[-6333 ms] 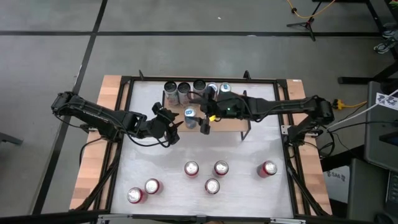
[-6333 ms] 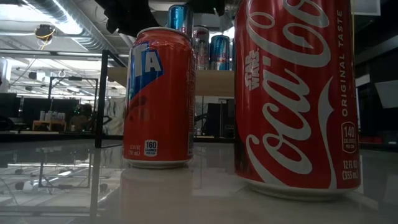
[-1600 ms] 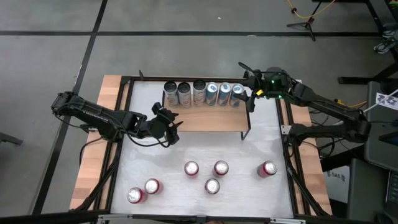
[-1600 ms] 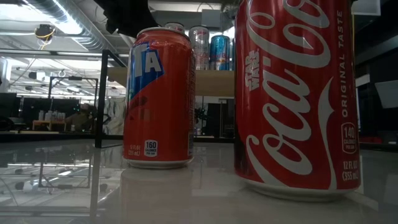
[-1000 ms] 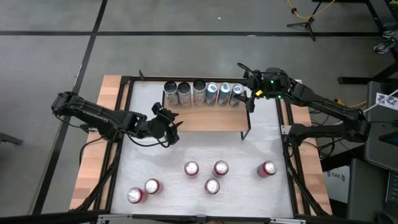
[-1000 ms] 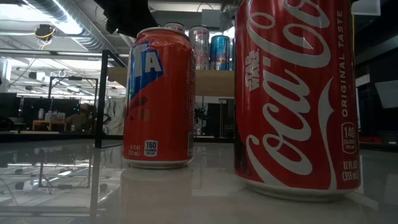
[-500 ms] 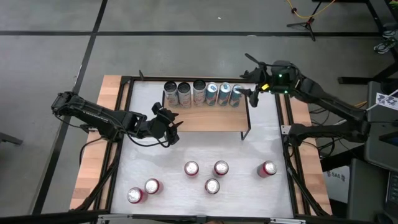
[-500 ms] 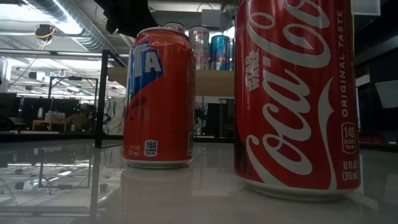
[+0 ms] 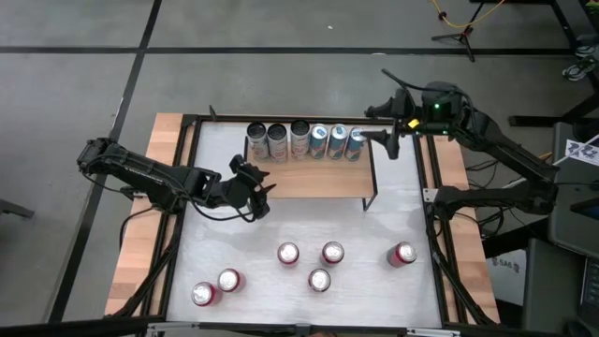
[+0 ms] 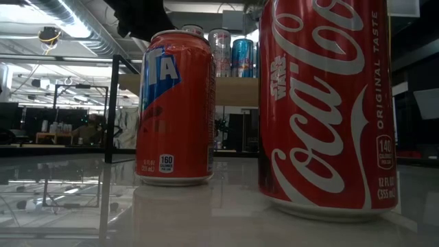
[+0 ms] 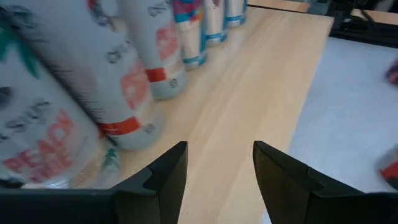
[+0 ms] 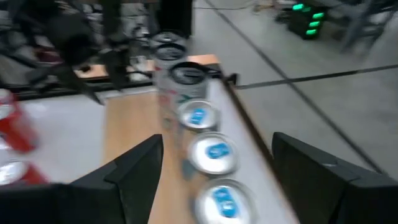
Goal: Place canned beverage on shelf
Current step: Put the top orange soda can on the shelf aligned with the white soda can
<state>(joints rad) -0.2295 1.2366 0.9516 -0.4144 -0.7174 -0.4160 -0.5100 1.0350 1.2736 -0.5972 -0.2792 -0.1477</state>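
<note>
- The left gripper is hovering at the shelf's left front corner, fingers parted around nothing (only bare plank is showing between them in its wrist view).
- Six cans are standing in a row along the shelf's back edge: three tall pale ones at the left end, three blue-topped ones at the right.
- Six red cans are standing upright toward the table's front edge.
- The right gripper is hanging just off the shelf's right end, above the table's back right corner, spread wide and gripping nothing.
</note>
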